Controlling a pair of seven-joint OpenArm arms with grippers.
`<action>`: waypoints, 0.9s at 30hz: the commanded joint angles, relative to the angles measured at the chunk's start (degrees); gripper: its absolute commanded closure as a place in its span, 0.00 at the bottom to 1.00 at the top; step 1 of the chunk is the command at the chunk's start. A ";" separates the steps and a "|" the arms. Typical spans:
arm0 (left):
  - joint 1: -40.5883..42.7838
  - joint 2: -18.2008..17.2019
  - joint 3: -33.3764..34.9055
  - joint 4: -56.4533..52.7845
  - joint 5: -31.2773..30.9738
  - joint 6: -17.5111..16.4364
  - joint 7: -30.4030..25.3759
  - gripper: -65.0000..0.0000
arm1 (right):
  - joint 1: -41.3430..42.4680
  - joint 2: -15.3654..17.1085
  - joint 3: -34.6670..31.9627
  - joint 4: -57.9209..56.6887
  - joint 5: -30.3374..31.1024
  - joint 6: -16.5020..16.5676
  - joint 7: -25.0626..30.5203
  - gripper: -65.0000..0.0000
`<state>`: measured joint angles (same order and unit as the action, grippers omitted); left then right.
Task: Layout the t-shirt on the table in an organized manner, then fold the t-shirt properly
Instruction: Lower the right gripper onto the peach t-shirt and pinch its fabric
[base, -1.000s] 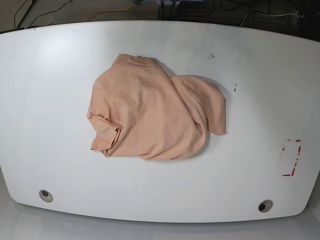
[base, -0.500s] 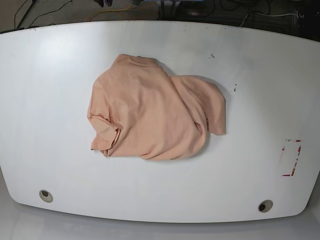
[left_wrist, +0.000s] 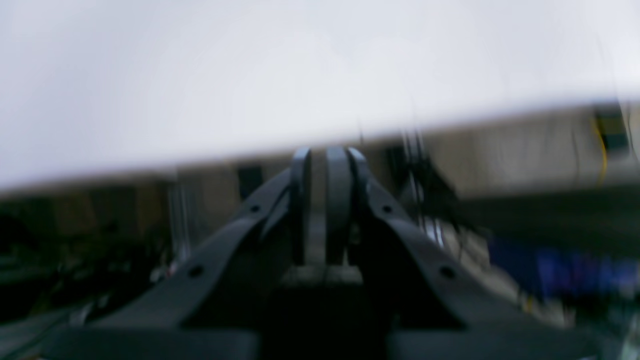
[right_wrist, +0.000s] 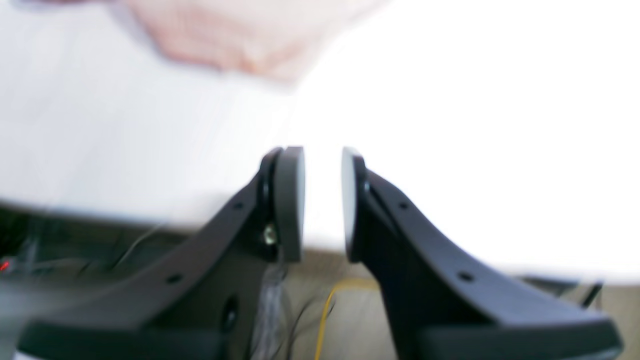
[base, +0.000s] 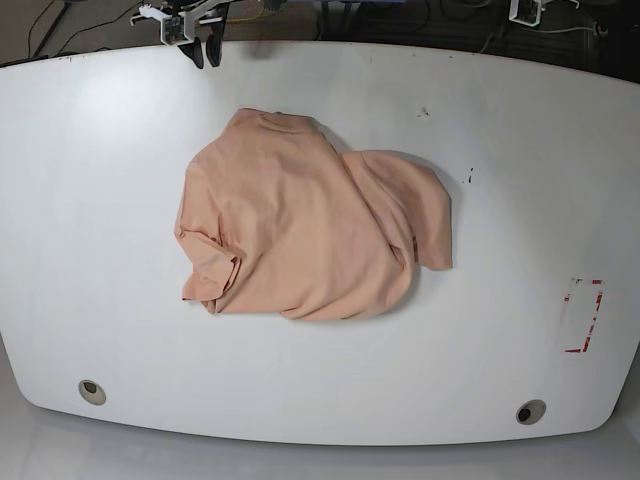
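The peach t-shirt (base: 300, 225) lies crumpled in a heap at the middle of the white table (base: 100, 200), one sleeve bunched at its left and a flap folded over on its right. My right gripper (base: 205, 55) hangs over the table's far left edge, well away from the cloth. In the right wrist view this gripper (right_wrist: 322, 155) is open with nothing between its pads, and the t-shirt (right_wrist: 235, 35) is a blur ahead. My left gripper (left_wrist: 325, 152) is shut and empty, up beyond the table's (left_wrist: 250, 75) far edge. Only a bit of the left arm (base: 527, 10) shows at the far right.
Two round grommet holes (base: 91, 391) (base: 530, 411) sit near the front edge. A red-marked rectangle (base: 583, 315) is at the right, and dark specks (base: 423, 111) lie behind the shirt. Cables (base: 240, 15) run on the floor beyond the far edge.
Both arms have come into the base view at the far edge, the right one at the left, the left one at the right. The t-shirt has not moved.
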<state>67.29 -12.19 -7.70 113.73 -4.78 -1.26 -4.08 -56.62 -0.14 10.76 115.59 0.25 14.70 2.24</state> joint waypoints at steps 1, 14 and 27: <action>-0.61 0.89 0.28 0.86 -0.19 0.16 -1.15 0.93 | 1.81 1.07 -1.05 0.85 0.14 0.64 1.14 0.80; -5.79 5.72 0.19 0.86 -0.02 0.16 -1.68 0.56 | 11.83 1.68 -7.03 0.85 -0.12 0.64 -3.43 0.37; -10.45 5.81 0.01 1.30 -0.02 0.16 -2.74 0.56 | 18.86 11.44 -22.50 0.85 -2.58 0.11 -13.89 0.36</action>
<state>56.88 -6.22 -7.40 113.80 -4.75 -1.30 -5.48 -38.48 10.31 -10.52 115.39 -1.89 15.22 -12.29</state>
